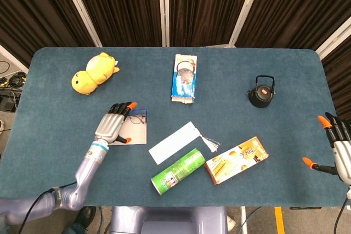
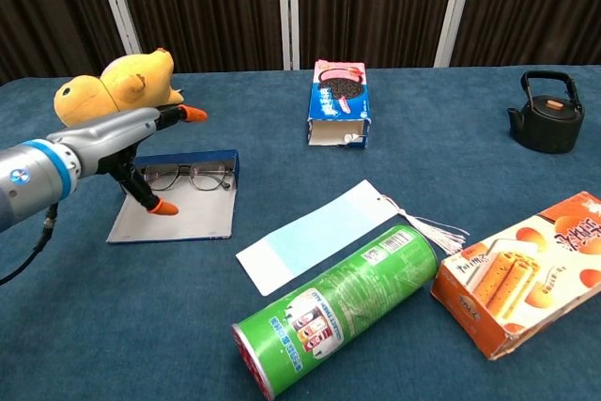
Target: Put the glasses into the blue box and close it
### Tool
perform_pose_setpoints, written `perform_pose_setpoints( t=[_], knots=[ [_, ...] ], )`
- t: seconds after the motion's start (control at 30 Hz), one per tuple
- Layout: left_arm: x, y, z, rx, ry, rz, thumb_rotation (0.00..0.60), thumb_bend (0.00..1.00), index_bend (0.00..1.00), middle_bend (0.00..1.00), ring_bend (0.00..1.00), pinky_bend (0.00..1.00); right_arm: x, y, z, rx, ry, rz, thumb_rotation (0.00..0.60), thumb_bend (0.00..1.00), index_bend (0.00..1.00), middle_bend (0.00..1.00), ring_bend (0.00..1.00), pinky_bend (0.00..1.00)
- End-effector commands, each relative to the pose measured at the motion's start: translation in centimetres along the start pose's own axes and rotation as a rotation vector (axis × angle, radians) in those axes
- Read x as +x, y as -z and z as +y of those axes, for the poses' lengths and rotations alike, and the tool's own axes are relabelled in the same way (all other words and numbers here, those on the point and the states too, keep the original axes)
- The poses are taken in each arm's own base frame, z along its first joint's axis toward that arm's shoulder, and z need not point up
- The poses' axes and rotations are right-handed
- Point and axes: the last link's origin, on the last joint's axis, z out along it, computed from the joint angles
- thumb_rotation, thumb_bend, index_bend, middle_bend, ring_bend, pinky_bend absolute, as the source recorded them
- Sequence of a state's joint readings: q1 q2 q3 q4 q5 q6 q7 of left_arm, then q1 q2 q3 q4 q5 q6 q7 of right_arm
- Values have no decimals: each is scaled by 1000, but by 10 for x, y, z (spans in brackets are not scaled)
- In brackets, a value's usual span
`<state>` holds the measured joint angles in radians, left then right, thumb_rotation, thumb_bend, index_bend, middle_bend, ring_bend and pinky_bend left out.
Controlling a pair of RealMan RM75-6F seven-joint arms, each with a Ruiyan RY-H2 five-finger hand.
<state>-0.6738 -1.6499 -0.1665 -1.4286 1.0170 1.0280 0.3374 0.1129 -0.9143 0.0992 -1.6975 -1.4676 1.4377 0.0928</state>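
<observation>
The blue box [image 2: 228, 166] [image 1: 140, 112] lies open left of the table's middle, its pale lid [image 2: 178, 218] [image 1: 134, 134] flat toward the front edge. The glasses [image 2: 191, 177] [image 1: 138, 118] lie inside the box against its blue wall. My left hand [image 2: 127, 131] [image 1: 112, 124] hovers open above the lid's left side, fingers spread and holding nothing. My right hand [image 1: 335, 149] is open at the table's far right edge, seen only in the head view.
A yellow plush toy [image 2: 117, 86] lies behind the box. A white paper strip [image 2: 315, 235], a green chip can [image 2: 338, 302] and an orange snack box [image 2: 526, 269] lie front centre and right. A cookie box [image 2: 339, 103] and a black kettle [image 2: 547, 115] stand further back.
</observation>
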Motion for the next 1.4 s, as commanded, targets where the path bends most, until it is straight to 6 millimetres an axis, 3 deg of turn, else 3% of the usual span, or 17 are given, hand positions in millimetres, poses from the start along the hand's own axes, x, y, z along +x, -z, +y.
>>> perform_pose_setpoints(
  t=[0.03, 0.13, 0.33, 0.77, 1.4],
  knots=[
    [-3, 14, -9, 10, -29, 9, 600, 130, 128, 0, 0, 0, 1, 1, 0, 1, -5, 2, 600, 0, 0, 0, 0, 0],
    [-5, 20, -13, 11, -41, 16, 600, 132, 222, 0, 0, 0, 3, 2, 0, 4, -10, 5, 600, 0, 0, 0, 0, 0],
    [-11, 27, -14, 4, -45, 11, 600, 187, 289, 0, 0, 0, 4, 3, 0, 11, -16, 9, 600, 0, 0, 0, 0, 0],
    [-33, 20, -13, 5, -62, 13, 600, 187, 311, 0, 0, 0, 4, 2, 1, 7, -18, 7, 600, 0, 0, 0, 0, 0],
    [-46, 6, -14, 7, -71, 20, 600, 187, 313, 0, 0, 0, 2, 1, 3, 0, -15, -1, 600, 0, 0, 0, 0, 0]
  ],
)
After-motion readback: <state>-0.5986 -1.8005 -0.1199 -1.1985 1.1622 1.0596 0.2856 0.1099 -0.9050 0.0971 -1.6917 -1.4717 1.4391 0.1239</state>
